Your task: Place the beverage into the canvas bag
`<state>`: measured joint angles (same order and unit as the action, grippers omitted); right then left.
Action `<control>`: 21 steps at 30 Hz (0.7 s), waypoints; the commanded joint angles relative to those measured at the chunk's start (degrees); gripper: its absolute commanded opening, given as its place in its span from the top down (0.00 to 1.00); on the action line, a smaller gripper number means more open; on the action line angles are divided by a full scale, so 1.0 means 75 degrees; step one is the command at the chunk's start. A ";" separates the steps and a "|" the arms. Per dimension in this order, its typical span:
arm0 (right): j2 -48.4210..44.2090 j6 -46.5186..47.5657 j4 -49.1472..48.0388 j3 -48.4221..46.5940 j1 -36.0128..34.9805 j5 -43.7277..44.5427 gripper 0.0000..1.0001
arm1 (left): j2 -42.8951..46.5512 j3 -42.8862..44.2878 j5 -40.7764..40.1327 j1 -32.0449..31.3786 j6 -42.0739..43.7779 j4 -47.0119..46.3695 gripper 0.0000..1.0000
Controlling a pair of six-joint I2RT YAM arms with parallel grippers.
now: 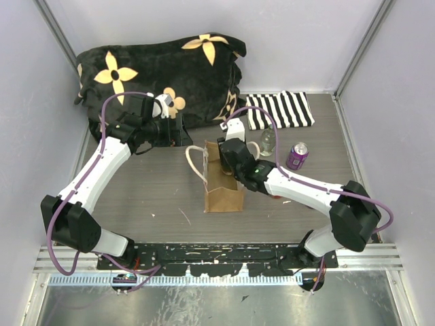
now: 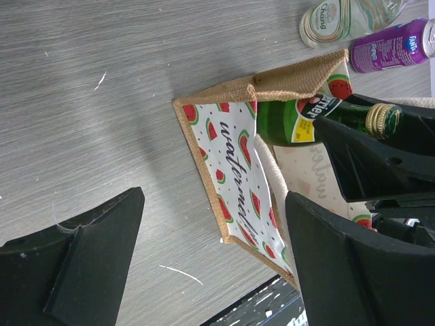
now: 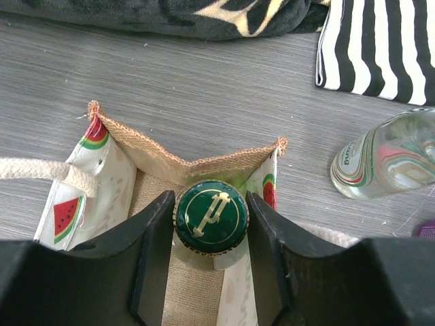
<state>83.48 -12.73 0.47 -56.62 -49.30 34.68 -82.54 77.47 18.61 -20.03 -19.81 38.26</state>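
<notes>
White right arm [image 1: 306, 190] stretched left across the tabletop [image 1: 149, 197], right claw [image 3: 207, 204] clamped on the neck of the green glass bottle [image 2: 285, 119], held upright inside the canvas bag [image 1: 223, 193]. Left claw [image 2: 214, 204] hovered wide near the bag's far-left corner. Clear bottle [image 1: 268, 140], purple can [image 1: 297, 155] and striped cloth [image 1: 280, 110] sat to the right, with the flowered cushion [image 1: 163, 75] behind.

Tan-brown woven canvas bag [image 1: 224, 197], sides white w/ red-green watermelon print. Green glass beverage bottle [image 2: 285, 119], cap [image 3: 211, 216] green w/ gold logo. Purple can [image 1: 297, 155]. Blk-wht striped cloth [image 1: 280, 110]. Black plush cushion [image 1: 163, 68] w/ cream-yellow flowers. Grey wood-grain worktop [image 1: 156, 197].
</notes>
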 commanded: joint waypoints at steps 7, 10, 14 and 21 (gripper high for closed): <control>-0.0255 -0.0207 -0.1481 -0.0250 0.0215 -0.0030 0.99 | 0.0084 -0.0021 0.0151 0.0010 -0.0030 -0.0144 0.08; -0.0128 -0.0263 -0.1492 -0.0206 0.0255 -0.0124 0.99 | 0.0095 -0.0030 0.0144 0.0009 -0.0021 -0.0135 0.08; 0.0024 -0.0288 -0.1481 -0.0167 0.0290 -0.0231 0.99 | 0.0102 -0.0041 0.0154 0.0010 -0.0007 -0.0144 0.08; 0.0196 -0.0296 -0.1440 -0.0104 0.0315 -0.0287 0.99 | 0.0119 -0.0064 0.0136 0.0011 0.0005 -0.0151 0.08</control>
<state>86.30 -14.09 -0.89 -55.64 -47.35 31.20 -82.54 77.47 18.76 -20.03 -19.79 38.26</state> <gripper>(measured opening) 0.485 0.919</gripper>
